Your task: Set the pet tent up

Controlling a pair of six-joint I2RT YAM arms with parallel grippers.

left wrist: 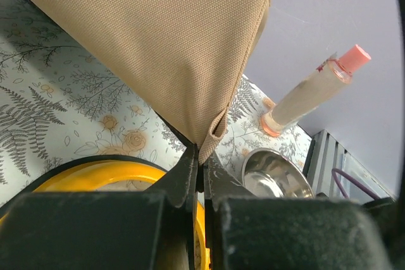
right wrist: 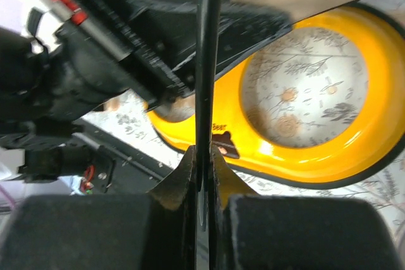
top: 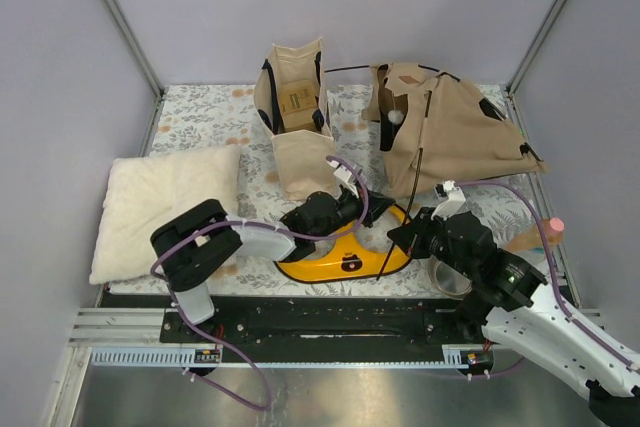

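The pet tent (top: 455, 132) lies slumped at the far right of the surface, the left hand (left wrist: 201, 162) pinching its canvas corner (left wrist: 212, 134) and the right hand (right wrist: 204, 156) clamped on a thin black pole (right wrist: 205, 42), which I reckon could slip free or tug the fabric loose if pushed off-line

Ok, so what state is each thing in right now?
Tent: slumped, not set up.
Pole: gripped by the right gripper.
Left gripper: shut on a tent corner.
Right gripper: shut on the pole.
Tote: upright, open.
Bottle: capped.
Bowl: upright, empty.
Pillow: lying flat.
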